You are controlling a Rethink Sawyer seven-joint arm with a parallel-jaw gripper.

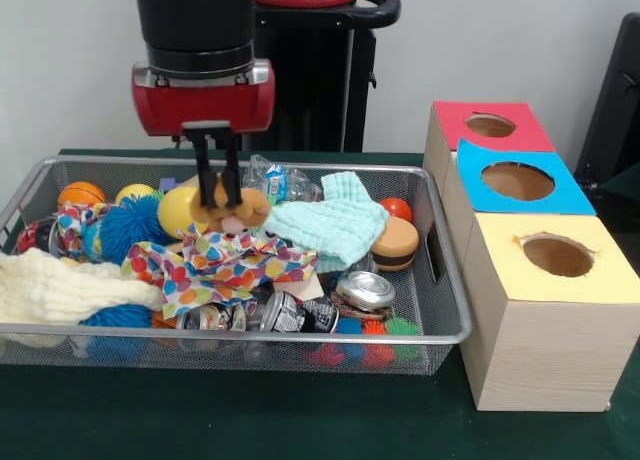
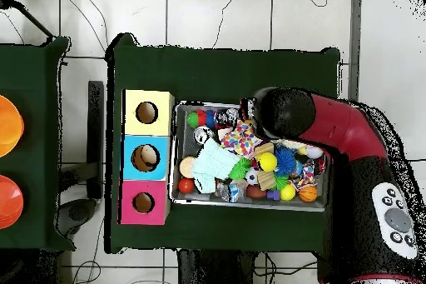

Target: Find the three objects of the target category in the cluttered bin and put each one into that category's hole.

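A silver wire bin [image 1: 440,332] fills the left and centre of the front view, heaped with balls, cloths and cans. The red and black arm comes down at upper left. Its end effector [image 1: 220,202] has its two black fingers narrowed around a tan-brown plush animal [image 1: 243,211] at the bin's centre back. The red-ringed hole [image 1: 490,126] sits at upper right.

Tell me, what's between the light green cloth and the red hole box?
In the front view, the red ball and toy burger lie past the light green cloth, then the bin wall and a strip of table before the red-ringed hole box.
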